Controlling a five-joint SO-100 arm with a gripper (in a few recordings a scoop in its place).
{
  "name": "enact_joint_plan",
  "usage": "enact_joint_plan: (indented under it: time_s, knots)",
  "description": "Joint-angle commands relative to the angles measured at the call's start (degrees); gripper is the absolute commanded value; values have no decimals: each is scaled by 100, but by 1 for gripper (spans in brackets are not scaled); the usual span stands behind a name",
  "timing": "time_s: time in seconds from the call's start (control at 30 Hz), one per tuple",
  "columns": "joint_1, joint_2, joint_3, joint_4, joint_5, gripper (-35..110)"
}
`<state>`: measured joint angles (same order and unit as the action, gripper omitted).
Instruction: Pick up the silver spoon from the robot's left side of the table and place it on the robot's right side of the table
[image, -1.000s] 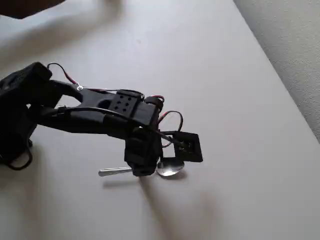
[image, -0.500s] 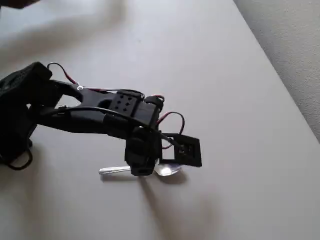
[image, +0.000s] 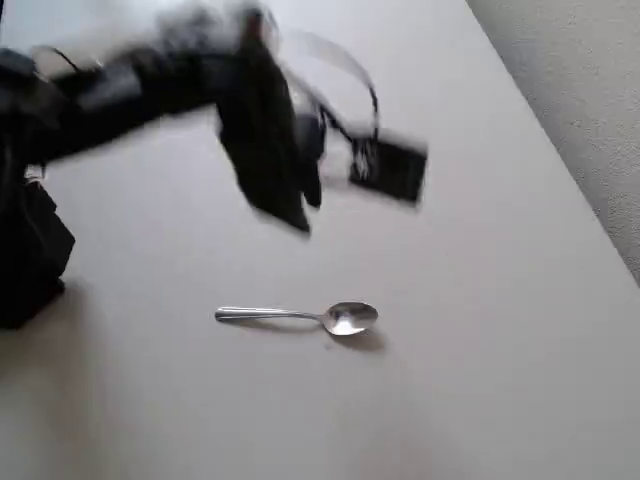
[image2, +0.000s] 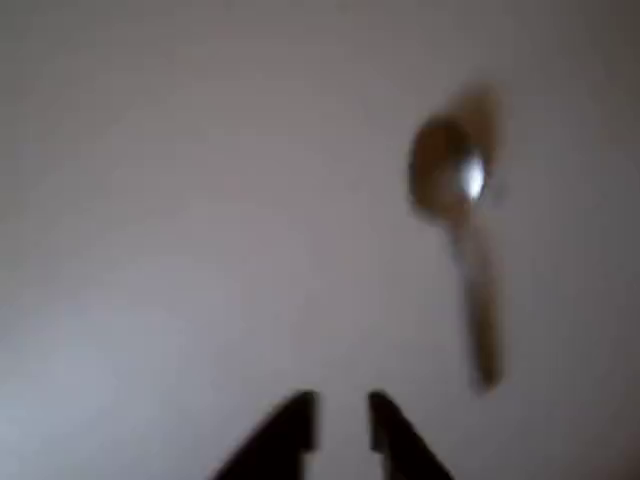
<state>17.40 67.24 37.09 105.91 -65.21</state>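
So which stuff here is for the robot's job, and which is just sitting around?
For the job:
- spoon, lying flat on the table, not held
- gripper, up off the table with nothing between its fingertips

Just around:
- carpet beside the table; nothing else is lying about
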Motion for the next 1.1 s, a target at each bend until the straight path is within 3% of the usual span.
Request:
enact_joint_plan:
  time_s: [0.0,0.07,0.17,0.37,0.53,0.6,0.7,0.9,1.07]
  knots:
    - [-773,2259,1055,-79,3006,-2]
    - [-1002,3313,2232,-624,3753,-2]
    - [-1310,5774,5282,-2496,5001,-2]
    - [-1556,9589,10072,-4896,5019,-2]
    - [-1169,11048,12041,-4922,4649,-2]
    - [-1063,11971,12700,-4491,4597,-2]
    - [-879,12146,12981,-3850,4790,-2]
    - [-624,12146,13307,-3428,6100,-2]
    - [-650,12146,13298,-3349,6170,-1]
